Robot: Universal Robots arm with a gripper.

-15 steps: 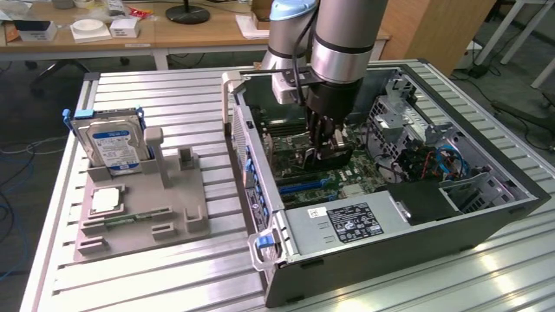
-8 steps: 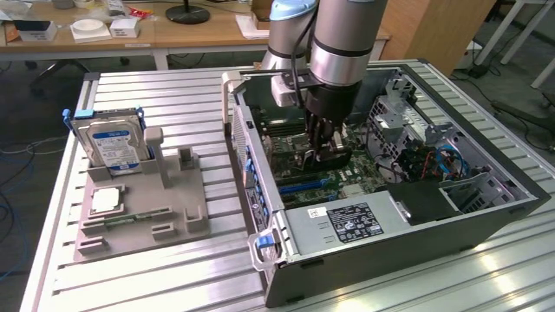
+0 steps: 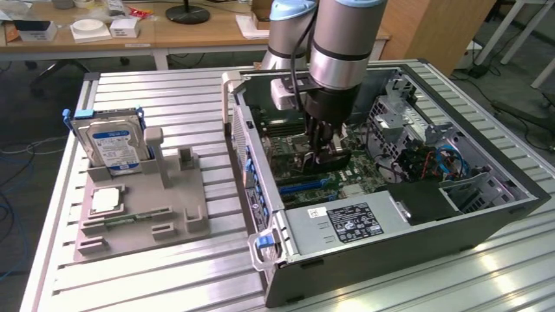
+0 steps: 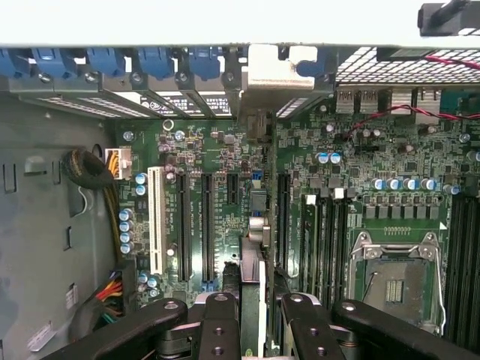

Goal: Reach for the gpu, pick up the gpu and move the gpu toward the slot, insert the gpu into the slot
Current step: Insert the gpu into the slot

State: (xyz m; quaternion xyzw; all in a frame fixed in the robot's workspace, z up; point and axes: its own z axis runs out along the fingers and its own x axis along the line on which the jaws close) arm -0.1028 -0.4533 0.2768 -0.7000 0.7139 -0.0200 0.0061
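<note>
We see the arm [image 3: 334, 45] reaching down into the open case [image 3: 485, 208], which lies on its side on the slatted table [image 3: 147, 279]. The gripper [image 3: 321, 151] sits low over the motherboard [image 3: 303, 170], near the middle of the case.

In the wrist view the two black fingers [image 4: 217, 322] stand narrow, clamped on the gpu [image 4: 253, 300] — we look at it edge-on, a thin card standing upright between the pads, its silver bracket [image 4: 279, 75] up at the rear wall of the case among the blue clips [image 4: 154, 64]. The card runs in line with the long black slots [image 4: 193, 225], between them and the memory slots [image 4: 326, 240] on the other side. Whether its edge is fully seated in the slot under it we cannot tell.

Beside the memory slots lies the bare processor socket [image 4: 394, 281] with its metal frame.

On the exterior view's left, well apart from the case, a grey holder [image 3: 143, 208] rests on the table. A hard drive [image 3: 111, 146] with a blue label stands upright in it, and a small square chip [image 3: 106, 199] lies flat just in front of the drive. The power supply [image 3: 347, 224] fills the near corner of the case.
</note>
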